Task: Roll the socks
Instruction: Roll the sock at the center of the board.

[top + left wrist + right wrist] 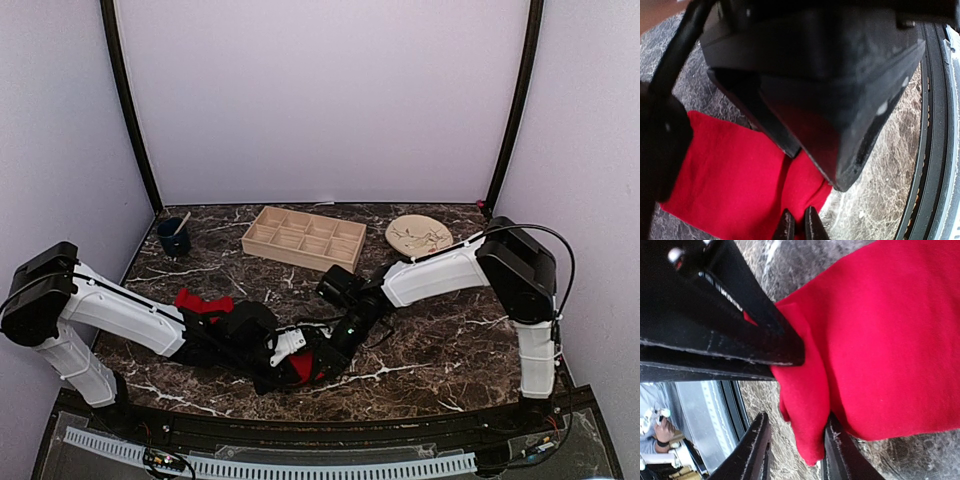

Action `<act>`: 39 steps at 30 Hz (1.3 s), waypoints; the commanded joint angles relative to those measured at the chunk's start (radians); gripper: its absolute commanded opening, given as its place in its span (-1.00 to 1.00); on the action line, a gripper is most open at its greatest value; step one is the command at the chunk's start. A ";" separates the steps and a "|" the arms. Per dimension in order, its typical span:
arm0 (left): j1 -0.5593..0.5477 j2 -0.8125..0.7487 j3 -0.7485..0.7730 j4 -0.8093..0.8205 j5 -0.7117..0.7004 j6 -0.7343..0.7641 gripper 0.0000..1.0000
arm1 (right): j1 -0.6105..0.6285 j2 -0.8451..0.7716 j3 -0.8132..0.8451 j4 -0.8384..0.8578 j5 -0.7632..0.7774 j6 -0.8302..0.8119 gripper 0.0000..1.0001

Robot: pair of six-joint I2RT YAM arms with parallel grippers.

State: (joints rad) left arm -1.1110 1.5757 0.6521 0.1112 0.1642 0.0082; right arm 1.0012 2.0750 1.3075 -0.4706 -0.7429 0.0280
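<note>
A bright red sock [200, 302] lies on the marble table near the front, running under both arms to a second red patch [303, 368]. I cannot tell whether this is one sock or two. My left gripper [799, 220] [290, 348] is shut, its fingertips pinching the sock [735, 180] near its edge. My right gripper [797, 416] [322, 362] stands open around a hanging fold of the sock [880, 330]. The fold rests against the right-hand finger [837, 450], with a gap to the other finger. The two grippers are almost touching.
A compartmented wooden tray [303, 238] sits at the back centre, a round plate [418, 236] to its right, and a dark blue cup [174, 238] with a stick at the back left. The black front rail [935, 150] runs close by the grippers.
</note>
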 commanded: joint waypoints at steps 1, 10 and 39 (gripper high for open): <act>-0.016 0.027 -0.022 -0.105 0.034 -0.002 -1.00 | -0.026 -0.046 -0.030 0.148 0.043 0.057 -0.33; 0.013 0.038 -0.009 -0.119 0.091 -0.028 -1.00 | -0.058 -0.100 -0.111 0.238 0.096 0.116 -0.27; 0.228 0.171 0.101 -0.228 0.534 -0.100 -1.00 | 0.008 -0.332 -0.371 0.423 0.456 0.070 -0.29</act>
State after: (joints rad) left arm -0.9024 1.7111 0.7559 -0.0059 0.6327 -0.0795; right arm 0.9791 1.7931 0.9783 -0.1181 -0.3679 0.1257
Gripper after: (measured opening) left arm 0.060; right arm 0.359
